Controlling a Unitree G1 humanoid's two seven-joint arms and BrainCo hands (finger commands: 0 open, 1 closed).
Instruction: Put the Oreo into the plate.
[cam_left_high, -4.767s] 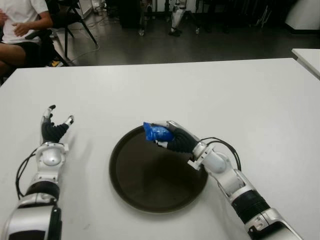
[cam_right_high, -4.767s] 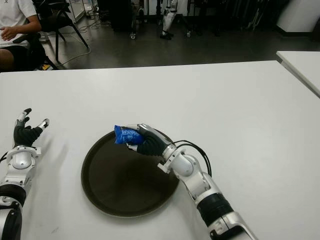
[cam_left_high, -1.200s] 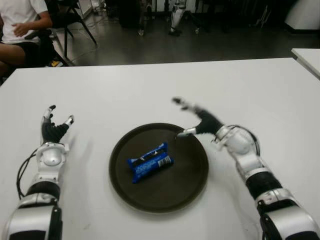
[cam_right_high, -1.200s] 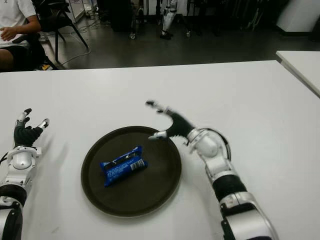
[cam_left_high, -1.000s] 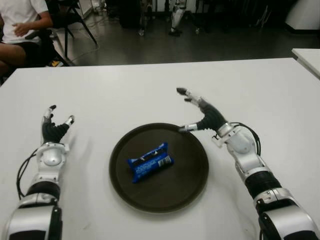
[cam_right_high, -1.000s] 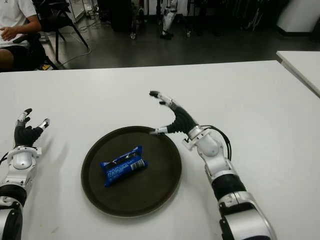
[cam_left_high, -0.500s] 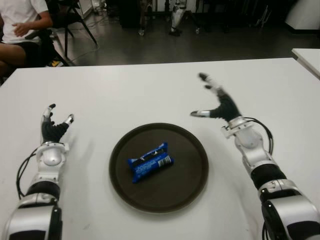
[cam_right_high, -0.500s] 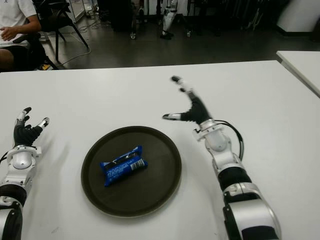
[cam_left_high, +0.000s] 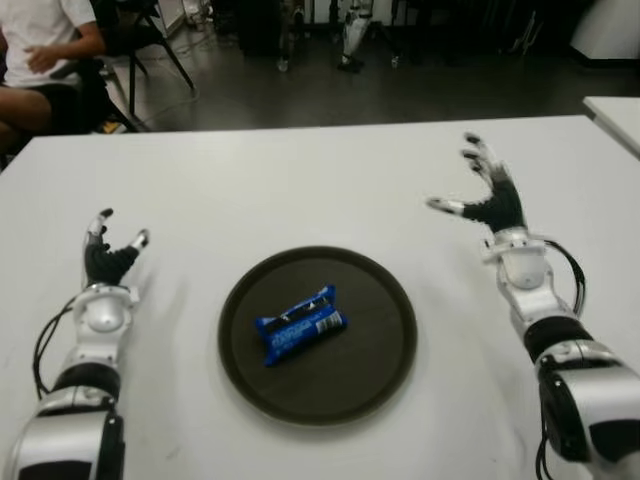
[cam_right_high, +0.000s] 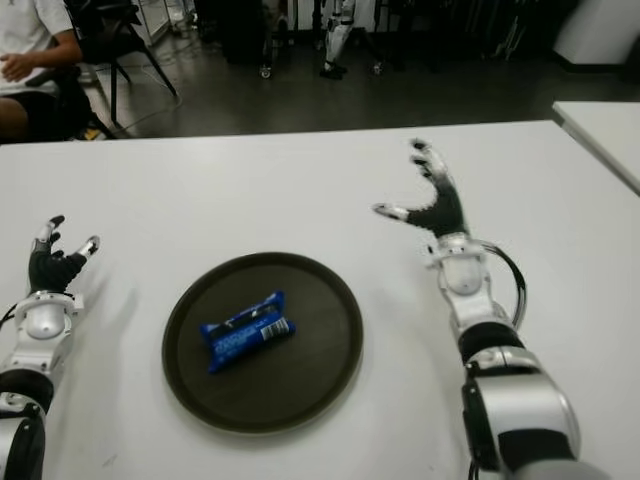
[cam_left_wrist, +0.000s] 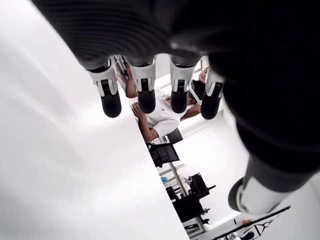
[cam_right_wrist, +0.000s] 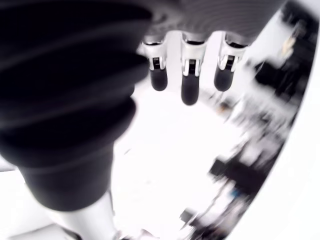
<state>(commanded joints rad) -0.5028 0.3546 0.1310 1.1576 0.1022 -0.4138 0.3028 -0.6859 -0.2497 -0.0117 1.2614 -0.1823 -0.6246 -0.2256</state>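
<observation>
A white table (cam_left_high: 300, 190), with a seated person (cam_left_high: 45, 50) beyond its far left corner.

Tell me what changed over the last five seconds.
The right hand let go of the Oreo, which now lies in the plate, then moved off to the plate's right, away from the robot, fingers spread. The left hand stayed left of the plate.

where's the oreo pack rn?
The blue Oreo pack lies inside the dark round plate, slightly left of its centre, between the left hand and the open right hand; neither touches it.
</observation>
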